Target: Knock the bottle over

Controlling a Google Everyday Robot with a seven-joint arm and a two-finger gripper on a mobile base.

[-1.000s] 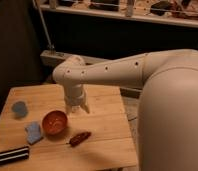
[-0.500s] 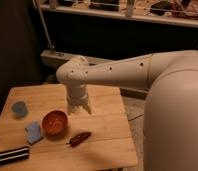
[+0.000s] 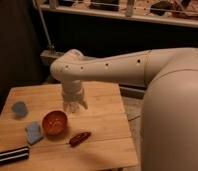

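Observation:
My gripper [image 3: 75, 104] hangs from the white arm [image 3: 107, 70] over the middle of the wooden table [image 3: 104, 127], just behind and to the right of the orange bowl [image 3: 55, 122]. The bottle does not show clearly. It may be hidden behind the gripper, where something pale is seen low down.
A light blue cup [image 3: 19, 109] stands at the table's left. A blue sponge [image 3: 33, 132] lies left of the bowl. A dark red packet [image 3: 80, 138] lies in front of the bowl. A black and white striped thing [image 3: 11, 155] is at the front left corner.
The gripper swung a little to the right, then came back left and slightly higher. The things on the table have not moved.

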